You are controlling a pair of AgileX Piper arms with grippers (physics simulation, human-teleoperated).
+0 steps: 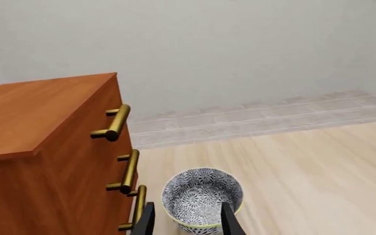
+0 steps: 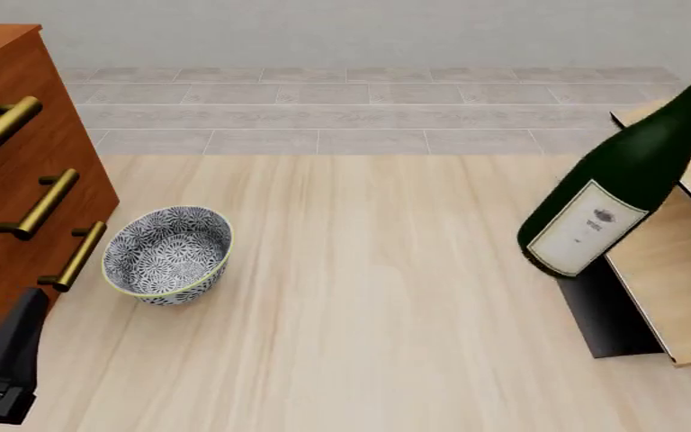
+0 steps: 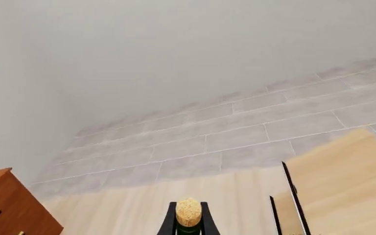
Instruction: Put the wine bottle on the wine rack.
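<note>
Glossy green glass wine bottle, matt wood wine rack

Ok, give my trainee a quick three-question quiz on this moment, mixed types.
1. True or false: the dark green glass wine bottle stands upright on the table.
2. What sits nearest the blue-and-white patterned ceramic bowl? A) light wood wine rack B) reddish-brown drawer cabinet with brass handles C) the bottle
3. In the right wrist view, what sits between the right gripper fingers?

Key: 1 false, it tilts over the rack. 2 B. 3 the bottle's tan cork.
</note>
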